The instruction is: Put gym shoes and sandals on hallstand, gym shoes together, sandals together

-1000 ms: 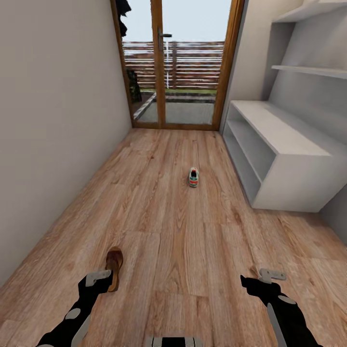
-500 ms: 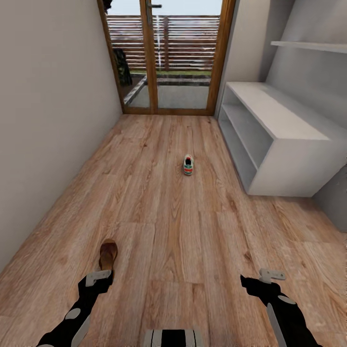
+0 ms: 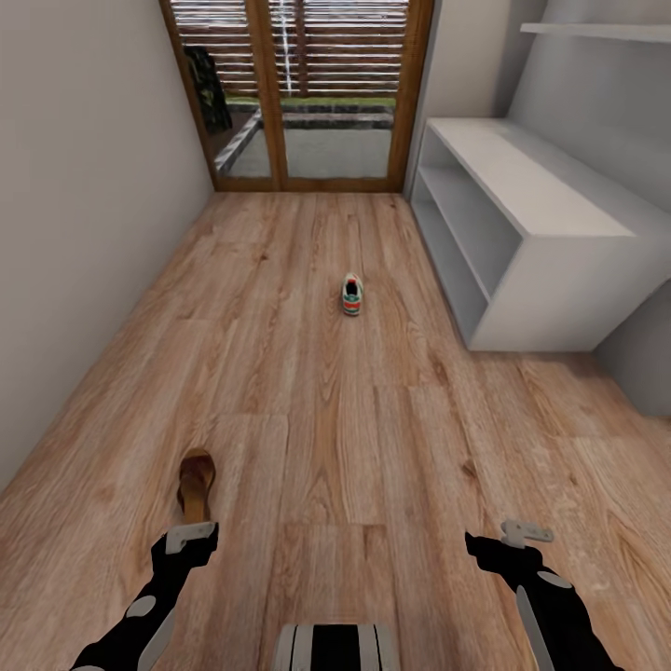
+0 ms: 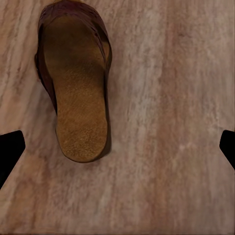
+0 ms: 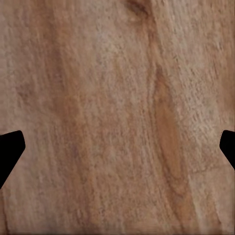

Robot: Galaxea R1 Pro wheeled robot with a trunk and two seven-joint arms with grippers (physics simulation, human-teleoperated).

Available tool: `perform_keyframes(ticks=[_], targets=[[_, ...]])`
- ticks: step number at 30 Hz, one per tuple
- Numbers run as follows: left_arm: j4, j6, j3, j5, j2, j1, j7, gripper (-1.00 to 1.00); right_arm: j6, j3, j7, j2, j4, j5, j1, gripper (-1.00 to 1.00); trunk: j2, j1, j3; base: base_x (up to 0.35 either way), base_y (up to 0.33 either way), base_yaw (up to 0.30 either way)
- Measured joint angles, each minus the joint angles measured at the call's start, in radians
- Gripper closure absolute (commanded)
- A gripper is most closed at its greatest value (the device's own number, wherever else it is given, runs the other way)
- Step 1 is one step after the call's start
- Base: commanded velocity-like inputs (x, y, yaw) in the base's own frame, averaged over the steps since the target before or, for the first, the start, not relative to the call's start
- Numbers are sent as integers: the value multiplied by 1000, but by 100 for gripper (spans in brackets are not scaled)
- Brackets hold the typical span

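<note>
One gym shoe (image 3: 351, 294), white with a green stripe and a red heel, lies on the corridor floor (image 3: 373, 438) in mid-corridor, left of the hallstand (image 3: 550, 242). A dark-brown sandal (image 3: 197, 485) with a tan footbed lies on the floor just ahead of my left gripper (image 3: 191, 538). In the left wrist view the sandal (image 4: 78, 88) sits off to one side below the open left gripper (image 4: 117, 149), apart from the fingertips (image 4: 10, 149). My right gripper (image 3: 513, 536) hangs open over bare planks, and the right wrist view shows the right gripper (image 5: 117, 149) with floor between its fingers.
A grey wall (image 3: 84, 233) runs along the left. A wood-framed glass door (image 3: 298, 93) closes the far end. The hallstand's floating shelf (image 3: 596, 31) juts out at the upper right. My base (image 3: 335, 648) shows at the bottom edge.
The whole view has shifted, so the camera moved: door, shoe and sandal sit higher in the picture. The sandal now shows ahead of the left gripper, its heel end hidden behind the gripper. Both grippers stay open.
</note>
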Motion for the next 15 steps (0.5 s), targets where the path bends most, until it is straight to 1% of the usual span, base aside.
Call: perform_keyframes(ticks=[2,9,15], targets=[[0,0,0,0,0,0,0,-100,0,0,0,0,0,0,0,-100,0,1,-10,0,0,-59],[0,-14,1,0,0,0,0,-100,0,0,-1,0,0,0,0,-100,-1,1,-13,0,0,-8],[0,-18,2,0,0,0,0,-100,0,0,0,0,0,0,0,-100,-2,4,-42,0,0,70]])
